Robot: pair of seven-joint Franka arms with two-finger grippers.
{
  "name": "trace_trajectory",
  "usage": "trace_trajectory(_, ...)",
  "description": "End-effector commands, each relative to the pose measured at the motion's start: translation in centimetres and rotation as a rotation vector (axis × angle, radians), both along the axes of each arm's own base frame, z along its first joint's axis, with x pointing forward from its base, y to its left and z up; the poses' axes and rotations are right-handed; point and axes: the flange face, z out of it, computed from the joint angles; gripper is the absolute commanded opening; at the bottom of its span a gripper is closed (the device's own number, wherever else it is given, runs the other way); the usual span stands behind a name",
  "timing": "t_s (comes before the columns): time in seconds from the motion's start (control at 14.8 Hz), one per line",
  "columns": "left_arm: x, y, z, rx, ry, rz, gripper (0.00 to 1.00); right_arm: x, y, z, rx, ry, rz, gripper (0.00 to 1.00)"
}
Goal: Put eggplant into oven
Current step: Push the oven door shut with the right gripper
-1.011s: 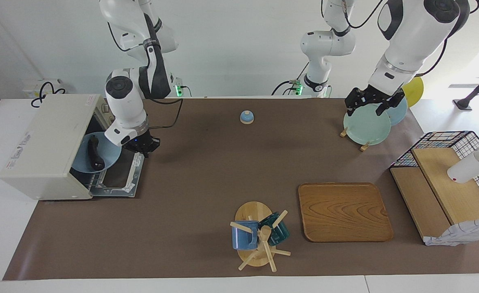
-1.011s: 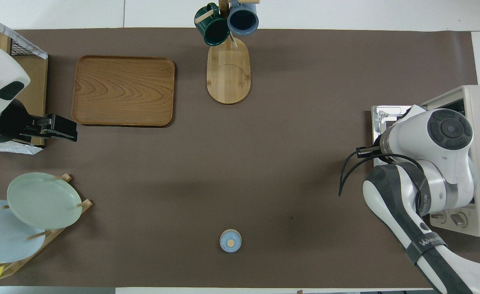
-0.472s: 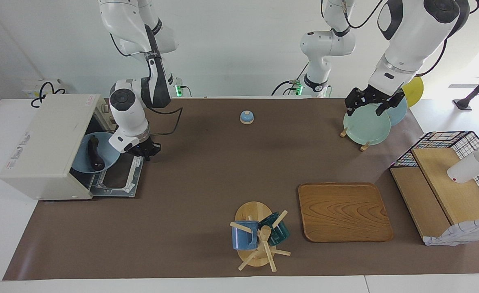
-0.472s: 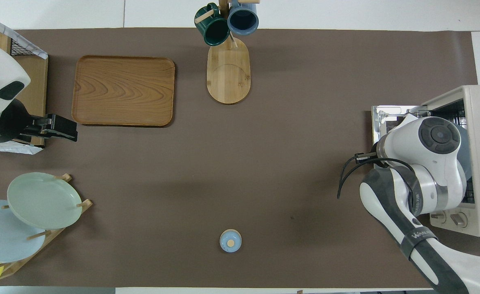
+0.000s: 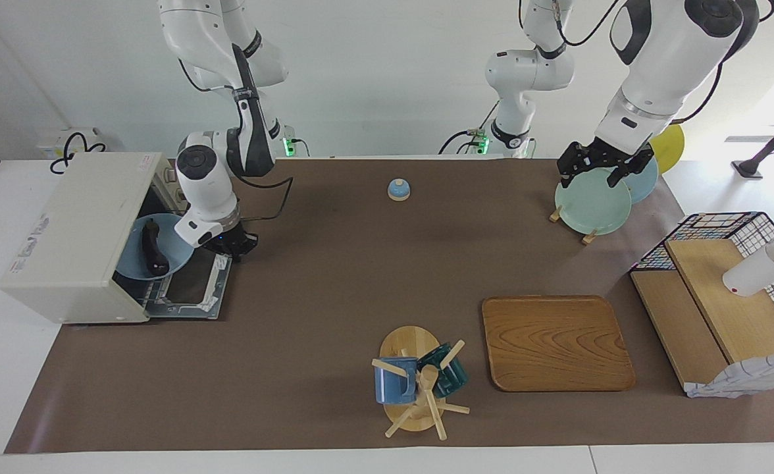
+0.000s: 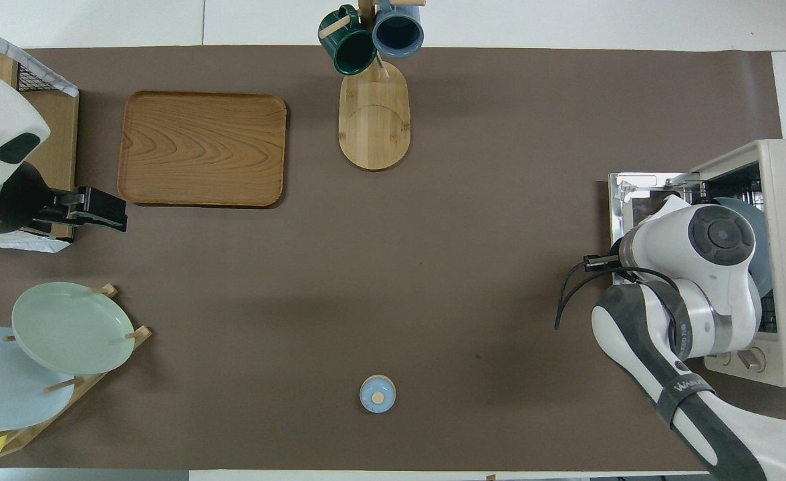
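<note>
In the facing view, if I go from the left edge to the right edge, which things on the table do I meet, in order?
oven → eggplant on a blue plate → bell → mug stand → wooden tray → wire basket. The plate rack is left out; it overlaps the tray's span.

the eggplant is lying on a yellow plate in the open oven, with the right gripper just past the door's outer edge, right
Not quite: the plate under the eggplant is light blue, not yellow, as the facing view shows. The rest holds: it sits in the open oven, and the right gripper is just past the dropped door's outer edge.
</note>
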Motion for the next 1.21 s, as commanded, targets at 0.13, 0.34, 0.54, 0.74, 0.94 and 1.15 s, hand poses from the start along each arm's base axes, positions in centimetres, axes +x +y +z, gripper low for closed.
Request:
trace_trajectory(0.13,-0.2,0.4,0.2,-0.009,0.002,0.005,1.0,0.1,-0.6,0.4,-0.106,-0.02,0.111,0.0)
trace_trajectory(0.34,-0.2,0.4,0.2,-0.009,0.002,0.005,1.0,2.0,-0.8,2.5,-0.149,0.006,0.125,0.0)
trace_trajectory(0.54,-0.2,0.4,0.2,-0.009,0.002,0.005,1.0,3.9,-2.9,6.3,-0.16,0.048,0.126,0.0)
trace_trajectory(0.74,-0.2,0.4,0.2,-0.009,0.002,0.005,1.0,4.6,-4.8,9.8,-0.151,0.07,0.125,0.0)
trace_trajectory(0.94,-0.2,0.4,0.2,-0.009,0.002,0.005,1.0,5.4,-7.6,13.2,-0.13,0.098,0.129,0.0)
trace_trajectory(1.15,-0.2,0.4,0.2,-0.009,0.002,0.005,1.0,5.2,-9.7,16.1,-0.097,0.115,0.134,0.0)
